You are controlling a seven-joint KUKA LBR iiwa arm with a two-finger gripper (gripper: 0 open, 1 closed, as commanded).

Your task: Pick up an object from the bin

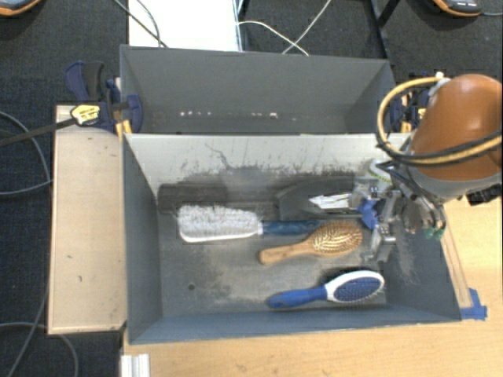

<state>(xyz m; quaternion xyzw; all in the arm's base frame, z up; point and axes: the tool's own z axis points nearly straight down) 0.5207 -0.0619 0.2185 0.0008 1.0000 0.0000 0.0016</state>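
My gripper (379, 226) hangs low at the right side of the bin, just past the bristled head of a wooden hairbrush (316, 244) that lies slanted across the middle of the floor. A blue hairbrush with a white-rimmed oval head (339, 289) lies in front of it, near the front wall. Behind the wooden brush, a white-bristled scrub brush with a blue handle (216, 222) stretches to the left. A dark grey flat object (310, 198) with a white piece on it rests against the back, close to my gripper's left.
The arm, with its orange dome and yellow cable loop, reaches in over the bin's right rim. Bare floor lies at the bin's front left. The right wall stands close behind my gripper.
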